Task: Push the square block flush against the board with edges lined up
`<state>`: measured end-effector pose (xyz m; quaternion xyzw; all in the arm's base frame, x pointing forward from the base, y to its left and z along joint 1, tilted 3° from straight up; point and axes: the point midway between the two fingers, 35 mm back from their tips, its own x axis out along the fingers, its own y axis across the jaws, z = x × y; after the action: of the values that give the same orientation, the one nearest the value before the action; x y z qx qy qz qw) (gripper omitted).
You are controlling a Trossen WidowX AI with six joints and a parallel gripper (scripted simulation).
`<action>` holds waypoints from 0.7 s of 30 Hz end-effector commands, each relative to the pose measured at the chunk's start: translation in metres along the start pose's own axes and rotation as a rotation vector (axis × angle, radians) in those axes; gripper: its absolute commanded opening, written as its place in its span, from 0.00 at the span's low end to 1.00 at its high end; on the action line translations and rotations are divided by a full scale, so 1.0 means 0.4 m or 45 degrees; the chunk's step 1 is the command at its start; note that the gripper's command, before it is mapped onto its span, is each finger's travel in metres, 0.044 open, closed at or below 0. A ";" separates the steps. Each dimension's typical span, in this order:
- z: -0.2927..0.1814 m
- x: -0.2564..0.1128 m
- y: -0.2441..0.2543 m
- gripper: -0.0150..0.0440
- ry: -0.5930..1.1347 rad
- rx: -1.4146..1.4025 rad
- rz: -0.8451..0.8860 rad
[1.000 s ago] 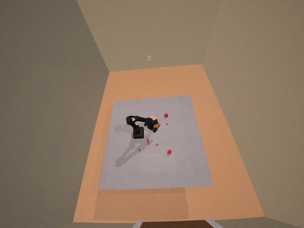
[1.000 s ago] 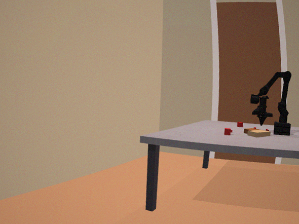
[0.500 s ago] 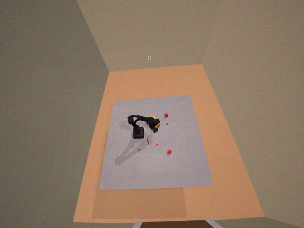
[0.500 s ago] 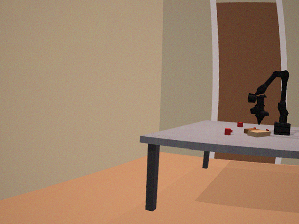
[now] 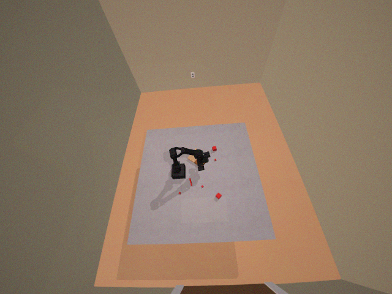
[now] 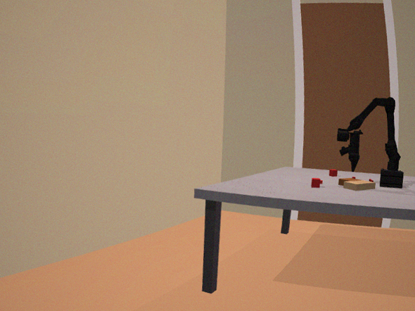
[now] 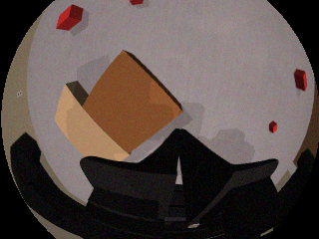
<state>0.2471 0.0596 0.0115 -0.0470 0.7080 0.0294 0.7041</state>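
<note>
The square block (image 7: 131,102) (image 6: 343,180), brown-orange, lies flat on the table. The light tan board (image 7: 82,130) (image 6: 359,185) (image 5: 191,158) lies flat along one side of it. In the wrist view that side of the block appears to touch the board's side. At the end nearer my gripper, their edges look about even; at the other end the board extends past the block. My gripper (image 6: 353,170) (image 7: 178,133) is shut and empty, raised above the table, beyond the block's near corner in the wrist view. In the top view the arm hides most of the block.
Two larger red blocks (image 5: 214,148) (image 5: 218,195) lie on the grey table (image 5: 250,218) (image 6: 253,185). Several small red pieces, including a small cube (image 5: 215,159) and a thin stick (image 5: 190,182), lie around. The arm's base (image 5: 178,171) (image 6: 391,179) stands near the board.
</note>
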 end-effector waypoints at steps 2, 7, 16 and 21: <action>0.039 -0.001 0.005 0.25 0.000 0.242 0.000; 0.073 0.001 0.010 0.25 0.000 0.460 -0.001; 0.133 0.007 0.019 0.25 -0.001 0.852 -0.002; 0.156 0.010 0.023 0.25 -0.001 1.003 -0.002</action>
<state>0.3024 0.0739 0.0074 0.1992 0.6741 -0.2162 0.6777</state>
